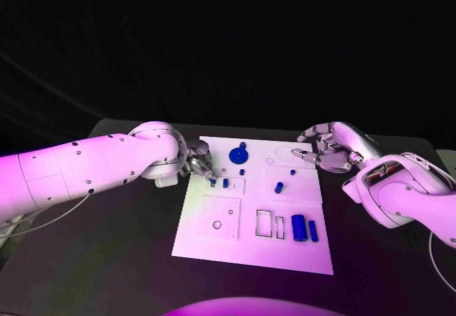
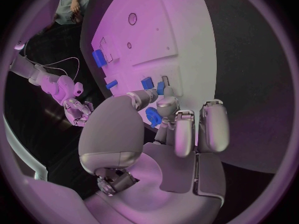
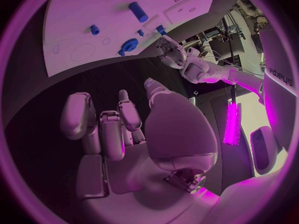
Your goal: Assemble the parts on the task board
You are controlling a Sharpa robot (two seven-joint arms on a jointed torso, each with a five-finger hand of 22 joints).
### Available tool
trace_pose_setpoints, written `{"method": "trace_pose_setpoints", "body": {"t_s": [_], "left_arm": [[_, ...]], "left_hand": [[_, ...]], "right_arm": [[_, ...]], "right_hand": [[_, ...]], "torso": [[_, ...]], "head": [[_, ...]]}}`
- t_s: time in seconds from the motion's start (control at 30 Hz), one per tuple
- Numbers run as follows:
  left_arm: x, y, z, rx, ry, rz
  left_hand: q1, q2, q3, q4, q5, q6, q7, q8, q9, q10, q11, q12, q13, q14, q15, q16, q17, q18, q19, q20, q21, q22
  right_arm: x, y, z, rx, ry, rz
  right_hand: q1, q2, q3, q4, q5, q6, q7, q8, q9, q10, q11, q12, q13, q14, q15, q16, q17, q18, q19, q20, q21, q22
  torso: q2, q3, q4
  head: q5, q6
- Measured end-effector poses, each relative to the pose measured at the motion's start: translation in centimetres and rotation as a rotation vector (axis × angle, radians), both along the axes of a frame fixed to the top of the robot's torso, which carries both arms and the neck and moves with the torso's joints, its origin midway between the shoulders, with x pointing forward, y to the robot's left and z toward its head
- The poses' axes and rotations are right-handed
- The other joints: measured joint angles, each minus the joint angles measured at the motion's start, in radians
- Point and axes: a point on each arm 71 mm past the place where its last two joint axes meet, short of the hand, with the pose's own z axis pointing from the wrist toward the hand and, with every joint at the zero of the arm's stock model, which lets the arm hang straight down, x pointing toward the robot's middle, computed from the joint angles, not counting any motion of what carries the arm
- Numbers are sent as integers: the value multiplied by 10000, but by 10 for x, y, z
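I keep the left hand (image 1: 197, 163) at the board's (image 1: 255, 247) edge, fingertips closing toward small parts (image 1: 225, 183) just beside them; grip unclear. The right hand (image 1: 326, 148) hovers curled, empty, clear of the work.

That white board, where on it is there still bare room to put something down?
On the task board, the near strip below the rectangular cutouts and long blue parts is bare, as is its left edge beside the square recess. It is crowded at the far left, where the left hand meets the small blue pegs.
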Motion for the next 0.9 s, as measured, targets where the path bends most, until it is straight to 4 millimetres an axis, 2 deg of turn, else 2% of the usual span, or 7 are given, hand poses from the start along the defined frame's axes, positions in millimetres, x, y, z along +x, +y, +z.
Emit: {"method": "trace_pose_setpoints", "body": {"t_s": [0.3, 0.5, 0.9], "left_arm": [[1, -1, -3, 111, 30, -47], [1, -1, -4, 181, 54, -84], [1, -1, -4, 284, 129, -188]], "left_hand": [[-26, -26, -29, -29, 238, 3, -1, -5, -1, 36, -36, 0, 27, 0, 0, 0, 0, 0, 0, -1, 35, 21], [-39, -39, -28, -29, 253, 35, -32, -7, -5, 36, -36, 0, 29, 0, 0, 0, 0, 0, -1, -1, 39, 24], [-107, -107, -56, -56, 319, 39, -34, -8, -9, 35, -35, 0, 36, 0, 1, 40, 0, 0, -1, -1, 39, 33]], "right_arm": [[0, -1, 0, 31, 30, 0], [0, -1, 0, 42, 44, 6], [0, -1, 0, 51, 55, 9]], "right_hand": [[0, 0, 0, 0, 0, 0, 0, 0, -9, 0, 0, 0, 0, 0, 0, 0, 9, -1, 1, 0, 0, -1], [0, 0, 0, 0, 0, 0, 0, 0, -8, 0, 0, 0, 1, 0, 0, 0, 8, -1, 1, 0, 0, -2], [0, 0, 0, 0, 0, 0, 0, 0, -8, 1, 0, 0, 1, 0, 0, 0, 6, -1, 1, 0, 0, -2]], "torso": [[10, -1, -1], [4, -4, 6], [-1, -10, 10]], "head": [[-12, -37], [-16, -84], [-15, -80]]}}
